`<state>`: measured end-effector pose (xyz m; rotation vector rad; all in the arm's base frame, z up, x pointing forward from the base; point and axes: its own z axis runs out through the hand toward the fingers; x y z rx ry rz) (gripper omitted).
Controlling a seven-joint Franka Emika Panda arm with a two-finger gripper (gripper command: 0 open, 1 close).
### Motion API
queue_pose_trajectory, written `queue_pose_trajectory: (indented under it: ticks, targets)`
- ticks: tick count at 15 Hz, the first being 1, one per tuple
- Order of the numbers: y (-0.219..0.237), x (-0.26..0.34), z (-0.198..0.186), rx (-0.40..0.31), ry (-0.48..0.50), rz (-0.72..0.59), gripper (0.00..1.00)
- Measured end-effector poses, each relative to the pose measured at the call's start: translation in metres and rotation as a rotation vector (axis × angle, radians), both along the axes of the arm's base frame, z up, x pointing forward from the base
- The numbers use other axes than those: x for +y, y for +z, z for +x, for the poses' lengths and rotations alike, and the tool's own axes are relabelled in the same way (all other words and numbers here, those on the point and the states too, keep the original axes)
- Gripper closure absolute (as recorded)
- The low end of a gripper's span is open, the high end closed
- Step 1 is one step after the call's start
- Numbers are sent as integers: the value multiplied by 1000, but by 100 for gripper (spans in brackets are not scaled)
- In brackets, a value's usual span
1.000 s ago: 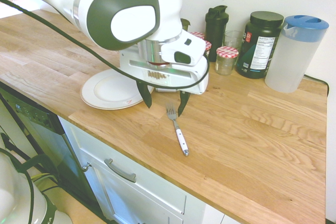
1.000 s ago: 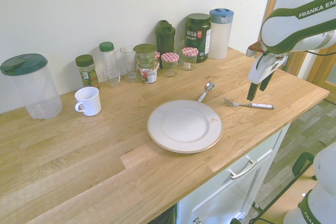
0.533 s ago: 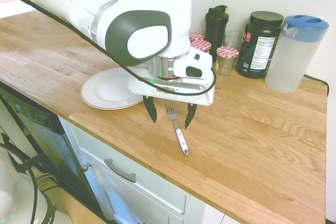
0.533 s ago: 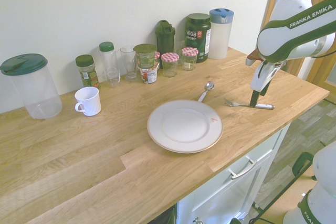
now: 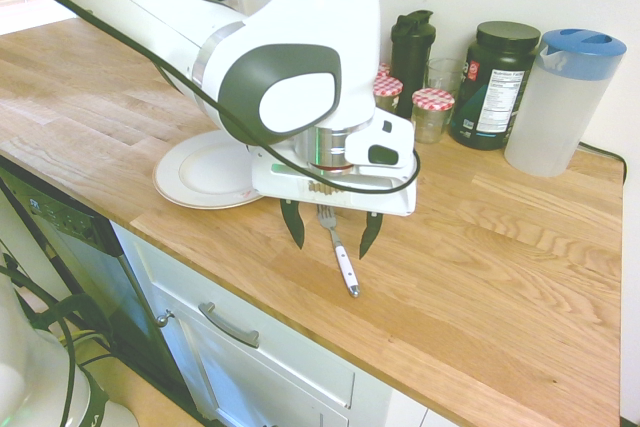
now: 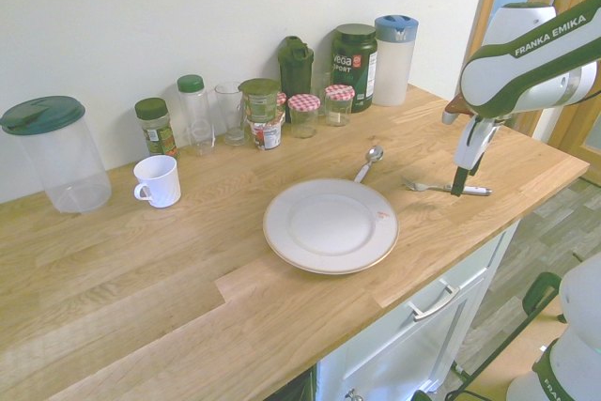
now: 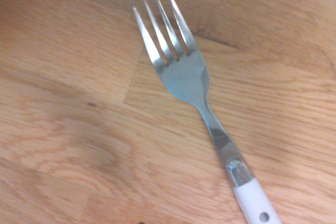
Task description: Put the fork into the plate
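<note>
The fork [image 5: 341, 255], with silver tines and a white handle, lies flat on the wooden counter to the right of the plate [image 5: 178, 185]. My gripper [image 5: 332, 236] hangs open just above the wood, one dark finger on each side of the fork's neck and nothing between them gripped. In the second exterior view the gripper [image 6: 457, 188] stands over the fork [image 6: 434, 187], with the white plate [image 6: 282, 243] empty to the left. The wrist view shows the fork [image 7: 185, 74] close up, tines and neck in sharp focus.
A white-handled spoon [image 6: 368, 162] lies between the plate and the jars. Bottles, jars, a dark tub [image 5: 494, 84] and a blue-lidded pitcher [image 5: 561, 99] line the wall. A white mug [image 6: 157, 181] stands far left. The counter's front edge [image 5: 300, 322] runs close below the fork.
The gripper has shifted a little above the fork and come down, so its open fingers now straddle the fork's neck. The fork has not moved.
</note>
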<state>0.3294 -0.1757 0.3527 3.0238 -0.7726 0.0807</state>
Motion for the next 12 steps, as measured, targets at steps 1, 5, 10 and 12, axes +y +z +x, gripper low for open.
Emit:
queue_pose_trajectory:
  ticks: [1, 5, 10, 12]
  targets:
    - [-2, 0, 1, 1, 4, 0, 0]
    - [-4, 2, 2, 6, 24, 4, 100]
    - [-11, 8, 7, 8, 36, 22, 100]
    - [-14, 5, 7, 6, 36, 30, 100]
